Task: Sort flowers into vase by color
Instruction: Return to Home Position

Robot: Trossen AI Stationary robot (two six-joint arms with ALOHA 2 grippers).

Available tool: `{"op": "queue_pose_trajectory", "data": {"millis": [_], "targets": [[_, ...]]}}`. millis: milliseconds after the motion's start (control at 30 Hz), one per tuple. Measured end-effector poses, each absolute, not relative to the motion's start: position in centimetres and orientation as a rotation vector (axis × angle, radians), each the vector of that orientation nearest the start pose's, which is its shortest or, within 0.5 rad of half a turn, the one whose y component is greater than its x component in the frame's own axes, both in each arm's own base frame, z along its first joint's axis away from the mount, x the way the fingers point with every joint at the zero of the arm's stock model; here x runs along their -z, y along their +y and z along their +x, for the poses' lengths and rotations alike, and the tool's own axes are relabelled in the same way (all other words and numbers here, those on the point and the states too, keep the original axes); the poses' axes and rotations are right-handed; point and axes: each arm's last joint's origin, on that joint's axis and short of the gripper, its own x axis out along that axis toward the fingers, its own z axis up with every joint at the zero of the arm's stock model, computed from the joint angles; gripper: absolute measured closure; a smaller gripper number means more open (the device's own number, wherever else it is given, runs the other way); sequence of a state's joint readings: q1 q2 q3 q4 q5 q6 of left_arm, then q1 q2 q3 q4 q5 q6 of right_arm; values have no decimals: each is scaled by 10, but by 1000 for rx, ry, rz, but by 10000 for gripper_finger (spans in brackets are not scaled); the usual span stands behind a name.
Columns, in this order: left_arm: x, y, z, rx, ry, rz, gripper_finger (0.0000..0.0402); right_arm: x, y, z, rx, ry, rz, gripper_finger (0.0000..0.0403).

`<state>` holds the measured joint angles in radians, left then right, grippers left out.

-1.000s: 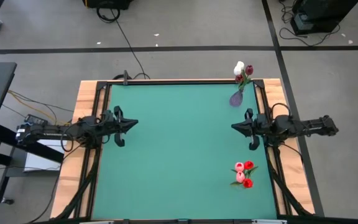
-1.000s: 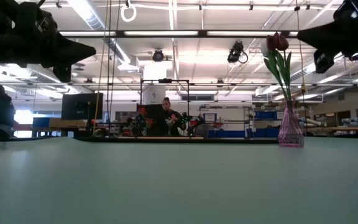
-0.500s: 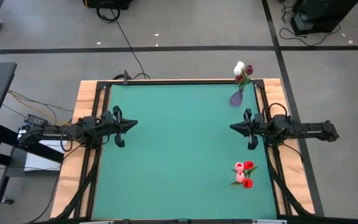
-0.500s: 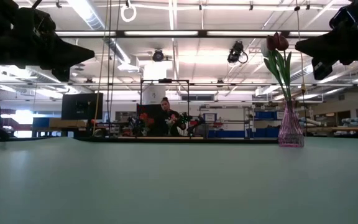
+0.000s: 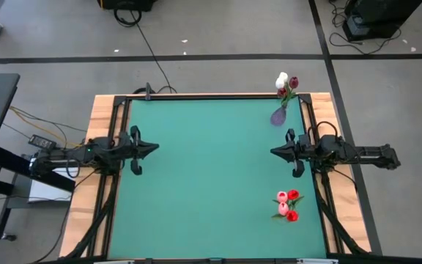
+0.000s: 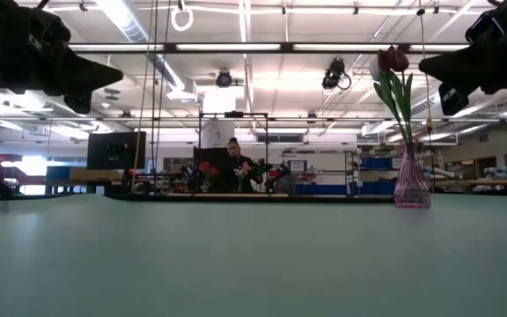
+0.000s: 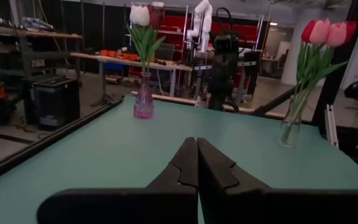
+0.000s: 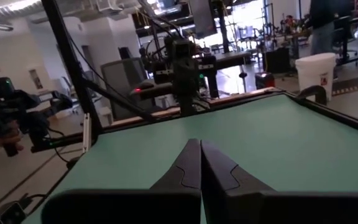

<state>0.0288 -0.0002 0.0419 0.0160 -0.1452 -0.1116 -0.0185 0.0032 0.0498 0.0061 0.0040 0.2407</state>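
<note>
Two vases stand along the table's right side. A purple vase (image 5: 277, 116) near the far right corner holds a white and dark red tulips (image 5: 286, 83) by their stems; it also shows in the low view as the purple vase (image 6: 411, 182) and in the left wrist view (image 7: 143, 102). A clear vase (image 7: 289, 129) toward the near right holds pink and red tulips (image 5: 287, 204), whose heads (image 7: 325, 31) rise above it. My left gripper (image 5: 154, 148) hovers shut at the table's left side. My right gripper (image 5: 272, 151) hovers shut between the two vases.
The green mat (image 5: 204, 183) lies bare between the arms. A black frame and wooden border (image 5: 97, 117) run around it. In the room behind the table a person (image 6: 234, 167) sits at a bench.
My left gripper has drawn back a little toward the table's left edge. My right gripper has dipped slightly and its arm has straightened. Both stay shut, and the vases and flowers have not moved.
</note>
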Motion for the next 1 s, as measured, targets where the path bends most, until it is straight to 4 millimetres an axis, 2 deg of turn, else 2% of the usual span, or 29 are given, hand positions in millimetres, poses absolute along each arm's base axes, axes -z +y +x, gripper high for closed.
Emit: {"op": "queue_pose_trajectory", "data": {"millis": [200, 367, 633, 1000], "targets": [[-181, 7, 94, -171, -53, -96, 401, -180, -5, 94, 32, -46, 241, 402], [-169, 7, 97, -161, -48, -128, 401, -178, -6, 94, 7, -28, 225, 401], [-169, 5, 97, -142, -41, -113, 401, -173, -5, 94, -14, 28, 198, 399], [-169, 6, 97, -143, -42, -124, 376, -173, -5, 95, -13, 25, 253, 366]]}}
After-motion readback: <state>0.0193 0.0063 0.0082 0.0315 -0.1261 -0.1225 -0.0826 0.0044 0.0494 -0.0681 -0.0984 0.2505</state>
